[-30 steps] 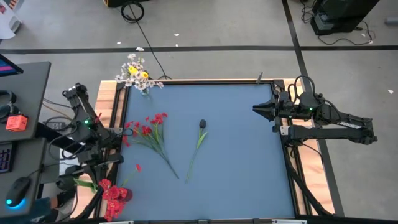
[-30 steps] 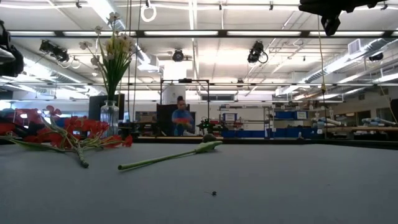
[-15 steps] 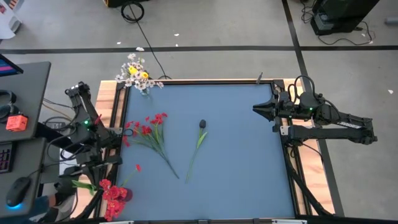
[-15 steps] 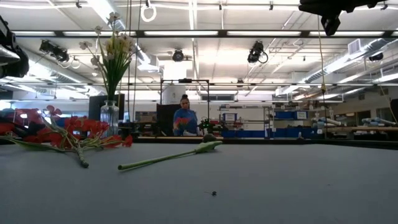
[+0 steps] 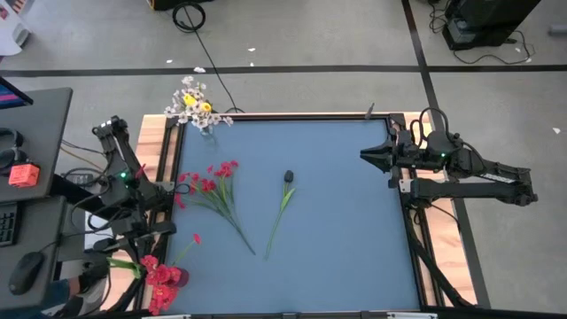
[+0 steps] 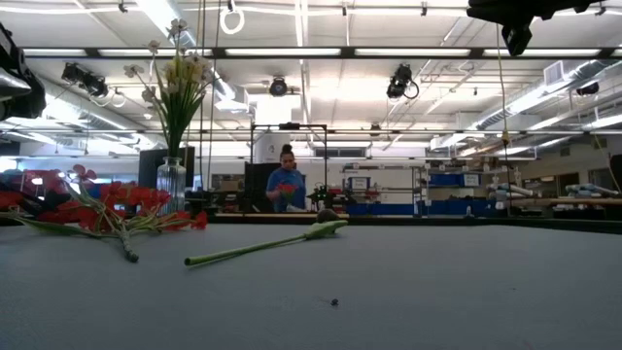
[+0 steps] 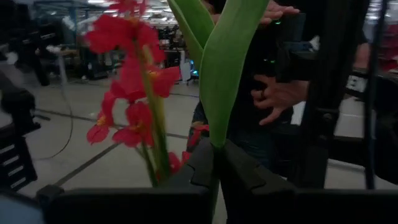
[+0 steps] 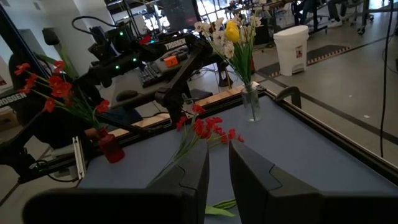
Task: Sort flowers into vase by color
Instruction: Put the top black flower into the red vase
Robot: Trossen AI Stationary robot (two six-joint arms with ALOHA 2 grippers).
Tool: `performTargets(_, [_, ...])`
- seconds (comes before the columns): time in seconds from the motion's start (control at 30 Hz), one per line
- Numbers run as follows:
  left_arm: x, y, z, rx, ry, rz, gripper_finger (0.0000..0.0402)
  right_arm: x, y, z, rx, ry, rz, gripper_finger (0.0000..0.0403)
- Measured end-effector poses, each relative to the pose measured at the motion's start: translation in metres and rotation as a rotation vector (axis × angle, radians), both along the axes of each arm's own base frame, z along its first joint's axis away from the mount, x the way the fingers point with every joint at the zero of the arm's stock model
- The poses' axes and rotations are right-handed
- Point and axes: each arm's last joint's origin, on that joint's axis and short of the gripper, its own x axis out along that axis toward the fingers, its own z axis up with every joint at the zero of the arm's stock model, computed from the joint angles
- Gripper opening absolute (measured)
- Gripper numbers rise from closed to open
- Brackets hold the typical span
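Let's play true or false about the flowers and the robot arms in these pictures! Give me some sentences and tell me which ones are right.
1. The left gripper is pinching a flower with red blossoms. True: its fingers are shut on the green stem and leaf.
2. The clear vase is empty. False: it holds white and yellow flowers.
3. A dark-budded flower lies alone near the middle of the blue table. True.
4. The right gripper is holding the dark-budded flower. False: it holds nothing and waits at the table's right edge.
5. The red sprig on the table stands in a vase. False: it lies flat on the table.
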Motion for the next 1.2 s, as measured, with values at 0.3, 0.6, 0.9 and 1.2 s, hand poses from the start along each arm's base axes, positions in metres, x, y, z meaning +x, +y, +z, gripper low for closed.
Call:
performTargets(0.3, [0.000, -0.002, -0.004, -0.006, 0.120, -0.006, 0.0103, 0.000, 0.000, 0.000, 0.000, 0.000, 0.000, 0.0073])
performTargets(0.6, [0.000, -0.004, -0.005, -0.031, 0.225, 0.015, 0.0125, 0.000, 0.000, 0.000, 0.000, 0.000, 0.000, 0.0073])
performTargets(0.9, [0.001, -0.004, -0.004, -0.050, 0.271, 0.034, 0.0153, 0.000, 0.000, 0.000, 0.000, 0.000, 0.000, 0.0073])
performTargets(1.2, [0.000, -0.002, 0.009, -0.095, 0.248, 0.045, 0.0159, 0.000, 0.000, 0.000, 0.000, 0.000, 0.000, 0.0073])
